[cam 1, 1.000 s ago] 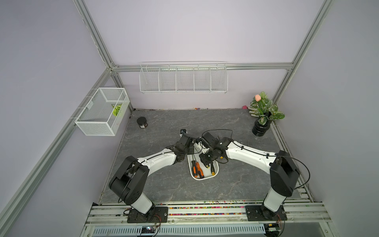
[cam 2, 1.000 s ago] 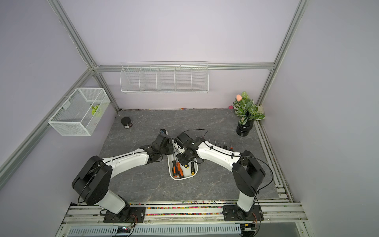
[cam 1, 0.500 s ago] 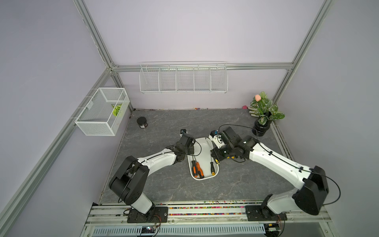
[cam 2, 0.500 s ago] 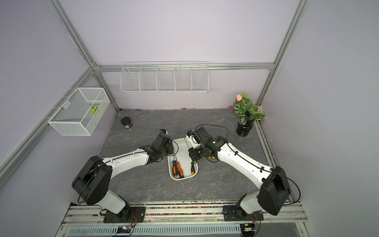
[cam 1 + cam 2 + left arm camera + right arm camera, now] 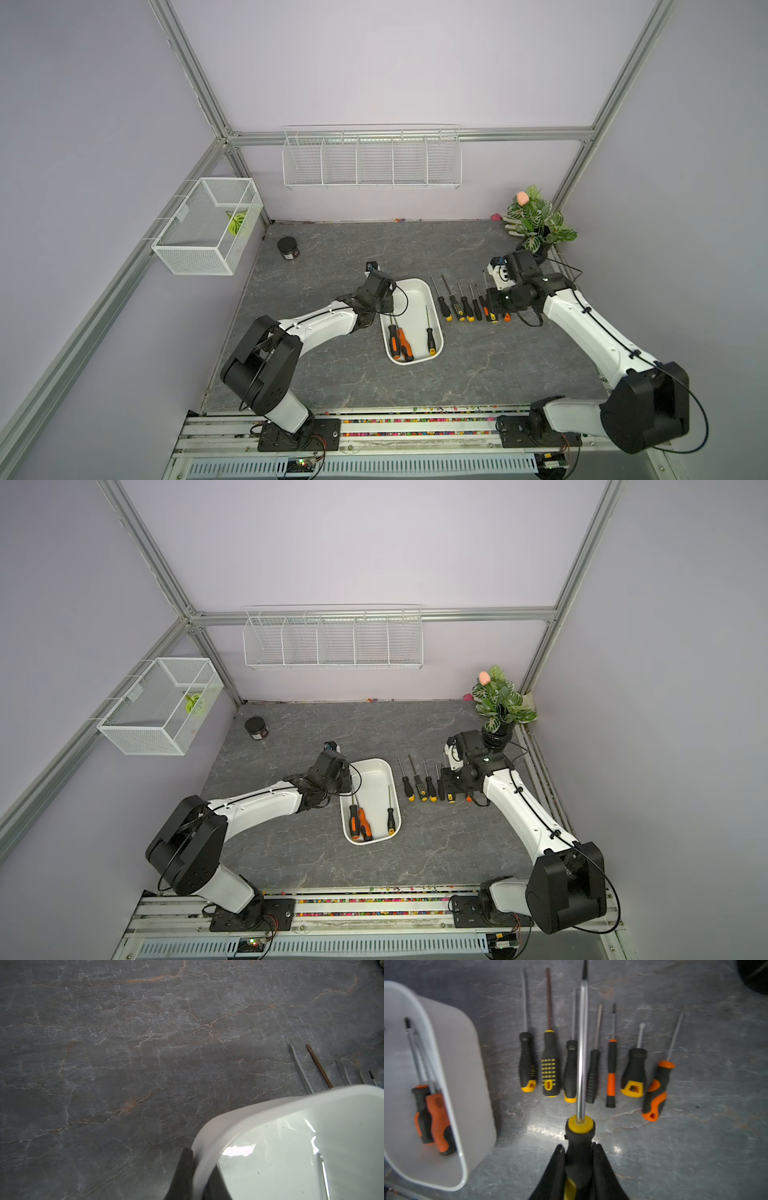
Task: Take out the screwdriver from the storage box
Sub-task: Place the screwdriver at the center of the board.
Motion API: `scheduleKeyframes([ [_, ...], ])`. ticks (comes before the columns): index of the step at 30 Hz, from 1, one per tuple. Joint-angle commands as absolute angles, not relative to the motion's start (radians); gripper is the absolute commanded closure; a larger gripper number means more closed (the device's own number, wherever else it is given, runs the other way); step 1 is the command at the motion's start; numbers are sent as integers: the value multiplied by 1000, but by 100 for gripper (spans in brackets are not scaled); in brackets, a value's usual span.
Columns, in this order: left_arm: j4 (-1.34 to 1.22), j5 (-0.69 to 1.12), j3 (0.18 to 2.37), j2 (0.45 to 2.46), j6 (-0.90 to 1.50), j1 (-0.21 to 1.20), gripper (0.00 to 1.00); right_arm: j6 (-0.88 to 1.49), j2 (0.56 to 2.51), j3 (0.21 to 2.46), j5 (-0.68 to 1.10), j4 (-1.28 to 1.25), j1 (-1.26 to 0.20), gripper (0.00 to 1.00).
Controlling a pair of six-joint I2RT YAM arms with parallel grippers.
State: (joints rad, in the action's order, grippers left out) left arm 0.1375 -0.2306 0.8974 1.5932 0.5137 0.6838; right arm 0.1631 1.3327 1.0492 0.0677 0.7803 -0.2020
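K: Right arm is off the storage box point(image 5: 415, 297) now; a second ago it hung over it. It sits at the row of screwdrivers point(image 5: 549, 1068) laid on the tabletop point(image 5: 332, 374). Right gripper point(image 5: 578, 1148) clamped on the handle of a black-and-yellow screwdriver point(image 5: 580, 1125), shaft pointing out over the row.
M: Touching the table?
K: Can't tell, wrist view is blurred; probably just above.
M: Left?
K: Left gripper point(image 5: 200, 1172) pinched tight on the box rim. Left in the box: two orange-handled drivers point(image 5: 399, 343), one black-yellow driver point(image 5: 430, 338).
M: Handling?
K: Light, rigid. Rubbery handle grips well; steel shaft is thin and slick. Take the handle at its thick middle.
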Motion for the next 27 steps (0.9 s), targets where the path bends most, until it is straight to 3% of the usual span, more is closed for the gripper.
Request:
scheduleKeyframes([
  [1,109,-227,896,1603,501,691,100,126,1364,1014,8,723,-119,100],
  [16,84,-219,873,1581,492,691,100,151,1552,1008,0,580,98,100],
  [27,80,-218,856,1561,493,690,100,141,1695,1058,54,565,150,100],
])
